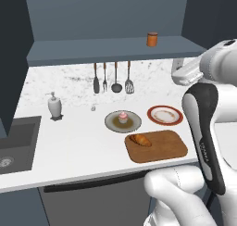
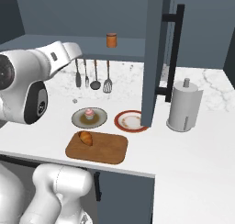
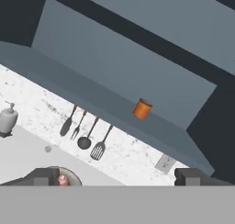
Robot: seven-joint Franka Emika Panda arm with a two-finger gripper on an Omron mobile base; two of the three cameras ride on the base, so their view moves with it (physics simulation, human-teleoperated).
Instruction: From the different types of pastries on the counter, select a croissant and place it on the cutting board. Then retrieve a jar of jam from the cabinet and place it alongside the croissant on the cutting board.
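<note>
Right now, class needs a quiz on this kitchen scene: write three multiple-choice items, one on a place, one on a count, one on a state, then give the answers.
1. Where does the croissant lie?
A. on the cutting board
B. in the sink
C. on the shelf

2. How many utensils hang on the wall?
A. two
B. four
C. six

3. How is the jar of jam standing?
A. tipped over
B. upright on the cabinet ledge
C. held by the gripper

Answers: 1 A, it rests on the board's left part; 2 B, four hang side by side; 3 B, it stands alone on the ledge.
</note>
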